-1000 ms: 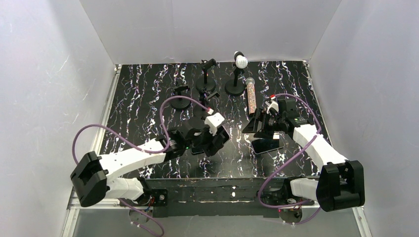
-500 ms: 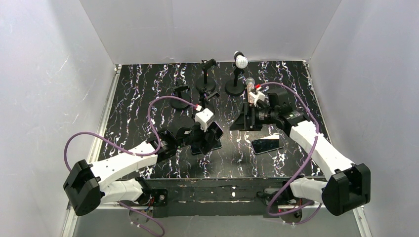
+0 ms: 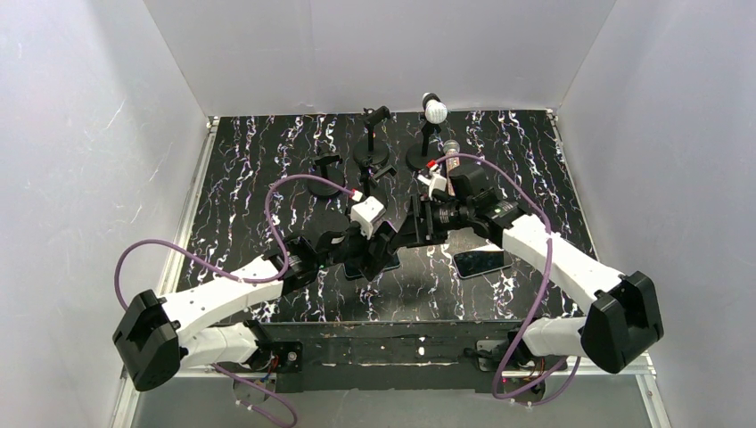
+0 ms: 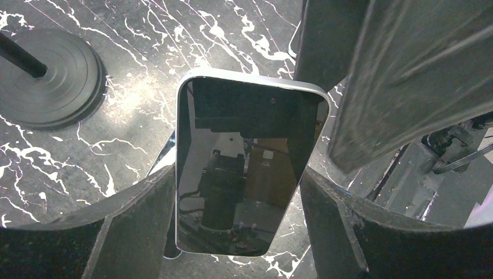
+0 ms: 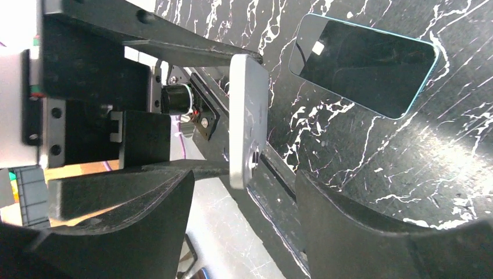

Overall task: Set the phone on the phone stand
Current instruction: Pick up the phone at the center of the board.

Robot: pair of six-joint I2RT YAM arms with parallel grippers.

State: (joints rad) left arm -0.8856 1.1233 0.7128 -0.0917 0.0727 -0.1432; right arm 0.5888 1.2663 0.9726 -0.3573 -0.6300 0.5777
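A white-edged phone (image 4: 250, 145) with a dark screen is raised off the table, and my left gripper (image 4: 238, 192) is shut on its two long sides. In the right wrist view the same phone (image 5: 249, 104) shows edge-on, its silver end just beyond my right gripper (image 5: 244, 192), whose fingers stand open on either side without touching it. From above, the left gripper (image 3: 379, 254) and right gripper (image 3: 412, 227) meet at the table's middle. The phone stand (image 3: 326, 175), black with a round base, stands behind them; a round base (image 4: 49, 75) shows at the left wrist view's upper left.
A second phone (image 3: 481, 262) with a blue edge lies flat on the marbled table, beneath the left gripper, also in the right wrist view (image 5: 363, 64). Two microphone stands (image 3: 371, 143) stand at the back, one bearing a white microphone (image 3: 434, 111).
My right arm has swung left from above the phone lying on the right to the left gripper's held phone, its jaws narrowing slightly. The left arm shifted a little to the left, then stayed.
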